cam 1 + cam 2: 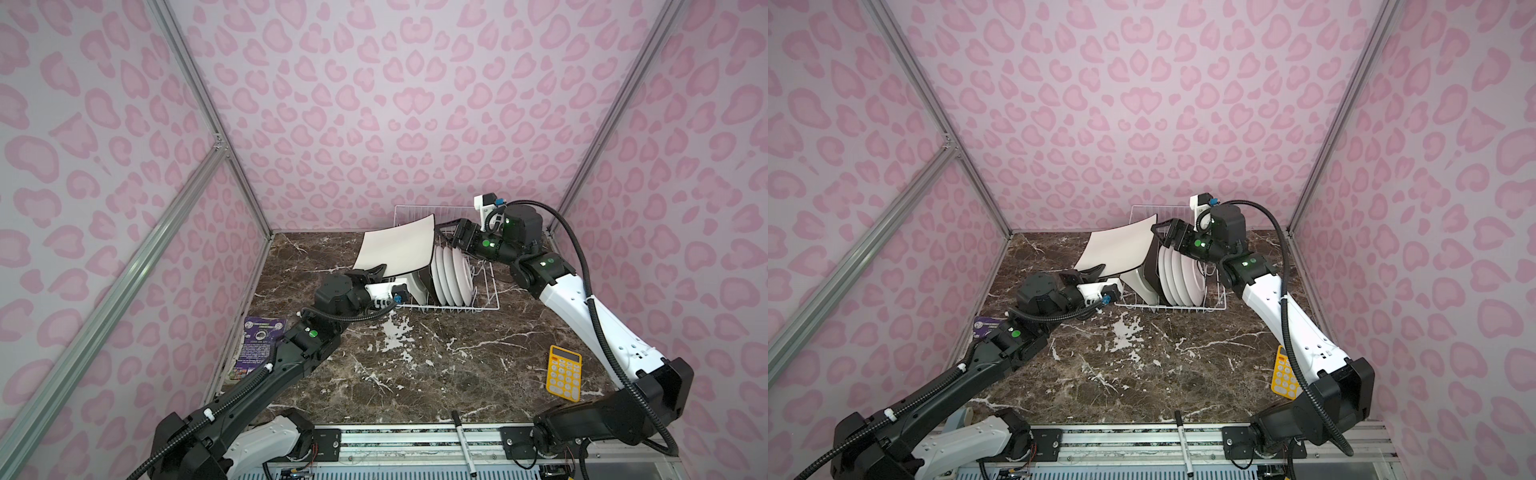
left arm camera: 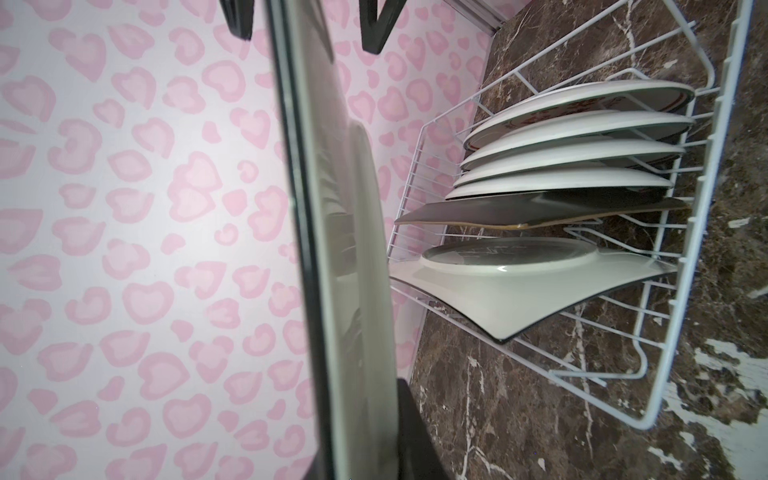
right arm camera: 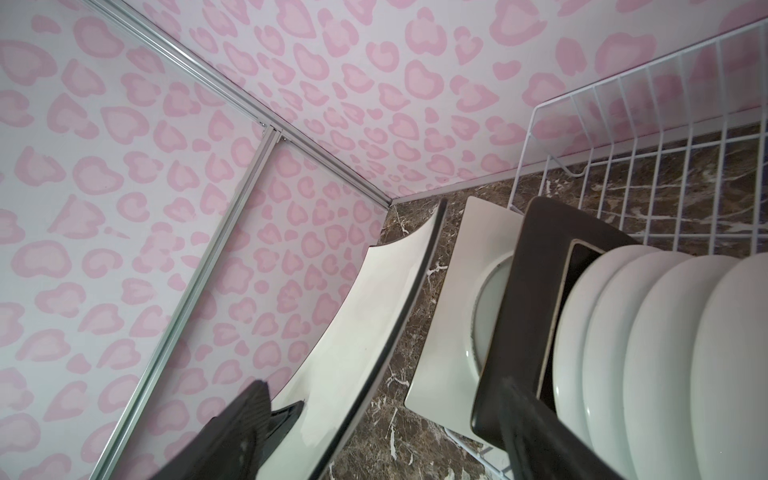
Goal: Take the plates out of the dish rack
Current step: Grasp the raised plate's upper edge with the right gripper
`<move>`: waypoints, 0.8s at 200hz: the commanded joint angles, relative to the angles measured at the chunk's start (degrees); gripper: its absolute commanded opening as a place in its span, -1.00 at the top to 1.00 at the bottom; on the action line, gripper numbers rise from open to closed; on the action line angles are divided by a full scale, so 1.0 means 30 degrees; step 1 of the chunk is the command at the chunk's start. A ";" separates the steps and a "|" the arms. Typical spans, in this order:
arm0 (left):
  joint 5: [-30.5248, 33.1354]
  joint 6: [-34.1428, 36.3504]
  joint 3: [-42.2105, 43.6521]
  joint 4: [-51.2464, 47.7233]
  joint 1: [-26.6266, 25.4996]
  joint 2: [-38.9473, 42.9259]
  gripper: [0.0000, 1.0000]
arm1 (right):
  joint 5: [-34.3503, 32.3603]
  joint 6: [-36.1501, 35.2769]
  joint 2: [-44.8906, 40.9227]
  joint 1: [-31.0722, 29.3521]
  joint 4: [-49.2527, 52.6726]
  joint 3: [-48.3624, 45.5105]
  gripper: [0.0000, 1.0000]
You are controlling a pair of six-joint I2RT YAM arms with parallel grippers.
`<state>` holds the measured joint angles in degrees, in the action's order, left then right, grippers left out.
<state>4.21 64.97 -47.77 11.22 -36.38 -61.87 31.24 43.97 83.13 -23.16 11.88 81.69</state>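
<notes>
Left tool (image 1: 376, 272) pinches the white square plate (image 1: 399, 245) by its lower edge, tilted, raised beside the dish rack (image 1: 488, 291).
Right tool (image 1: 442, 237) is spread wide at the right edge of the lifted plate; the dark square plate (image 3: 519, 311) stands in the rack between another white square plate (image 2: 519, 299) and four round plates (image 1: 453, 274).

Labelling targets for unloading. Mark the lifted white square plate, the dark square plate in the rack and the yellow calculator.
lifted white square plate (image 1: 399, 249): in a top view, middle of its white face.
dark square plate (image 3: 528, 291): right wrist view, dark surface facing the camera.
yellow calculator (image 1: 564, 372): in a top view, its keypad.
</notes>
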 commanded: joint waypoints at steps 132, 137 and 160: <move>0.1410 0.4006 0.1485 0.8210 -0.0622 -0.1058 0.93 | 0.0451 0.1382 0.2170 -0.1068 -0.0177 -0.0010 -0.14; 0.1410 0.4010 0.1502 0.8184 -0.0646 -0.1083 0.93 | 0.0498 0.1399 0.2222 -0.1120 -0.0252 0.0033 -0.13; 0.1359 0.4099 0.1706 0.8507 -0.0646 -0.1174 0.93 | 0.0620 0.1544 0.2495 -0.1271 -0.0493 0.0062 -0.03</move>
<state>8.34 76.73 -43.16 23.40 -38.37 -65.28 32.10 47.64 89.67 -26.59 12.78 82.02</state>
